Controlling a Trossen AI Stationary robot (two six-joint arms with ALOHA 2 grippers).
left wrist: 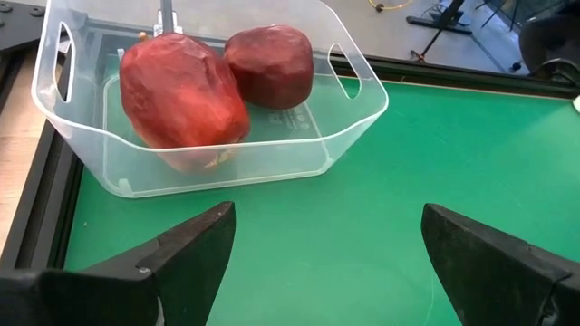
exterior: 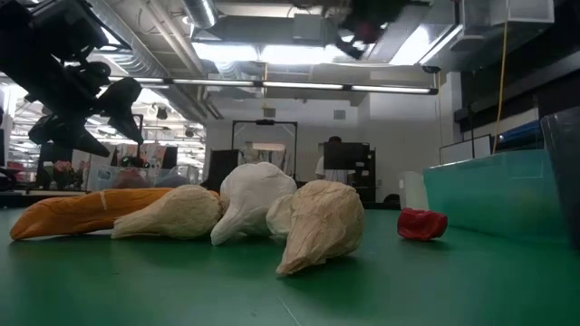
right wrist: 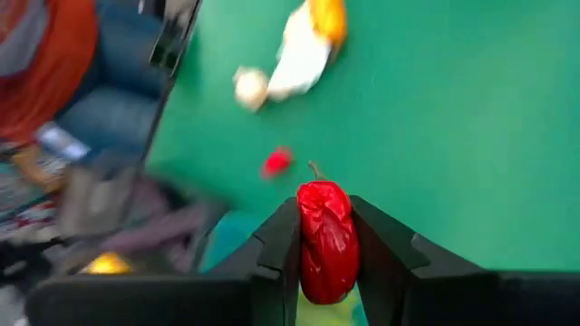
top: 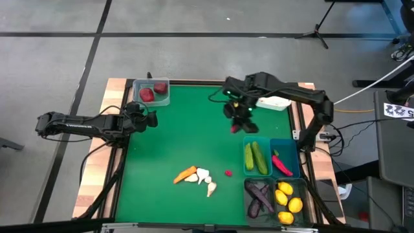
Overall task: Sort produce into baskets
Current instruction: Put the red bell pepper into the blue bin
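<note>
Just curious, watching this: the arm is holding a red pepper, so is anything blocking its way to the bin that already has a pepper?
Nothing visible does. The right gripper, shut on the red pepper, hangs above bare green mat, apart from the blue bin holding another pepper.

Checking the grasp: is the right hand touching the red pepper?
Touching. The right wrist view shows the right hand shut on the red pepper, both fingers pressed against its sides with no gap.
</note>
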